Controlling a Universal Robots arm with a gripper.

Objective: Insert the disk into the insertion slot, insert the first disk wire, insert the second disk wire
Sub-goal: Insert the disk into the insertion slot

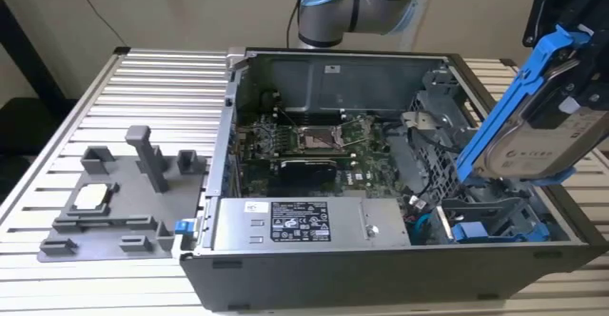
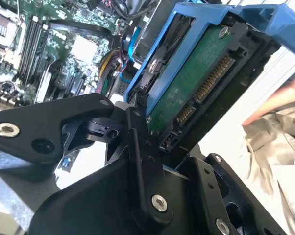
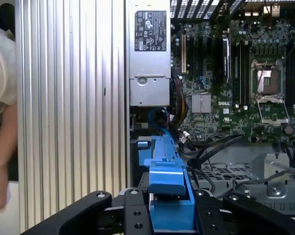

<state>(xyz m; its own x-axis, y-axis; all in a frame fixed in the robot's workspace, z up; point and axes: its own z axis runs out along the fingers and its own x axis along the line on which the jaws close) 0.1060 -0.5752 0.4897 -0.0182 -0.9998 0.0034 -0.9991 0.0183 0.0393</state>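
1. Saw a person's arm [image 3: 0,161] outside the open computer case [image 1: 381,280], past a strip of slatted table [image 1: 142,80] on the case's power-supply side, in the first wrist view.
2. Found the grey power-supply box [image 1: 304,223] just inside the near wall of the case, in the exterior view.
3. Noted the insertion slot [image 1: 497,209] beside that box, in the near corner of the case toward the exterior view's right. Noted also a second blue-fronted drive [image 1: 476,232] low in the same cage and blue cables [image 1: 423,223] between cage and box.
4. Found the disk [image 1: 538,127] raised above that corner of the case, tilted steeply on edge, outside the slot and apart from it. Saw its labelled face in the exterior view and its green circuit board [image 2: 196,83] in the second wrist view.
5. Found the gripper [image 3: 169,208] clamped on the disk, with black fingers [image 3: 133,215] on either side of the blue carrier frame [image 3: 167,176].
6. Saw the motherboard [image 1: 304,141] on the case floor, farther in than the power-supply box.
7. Spotted a grey fixture plate [image 1: 114,202] outside the case, on the table at the exterior view's left.
8. Made out the robot arm [image 1: 352,2] beyond the far wall of the case.
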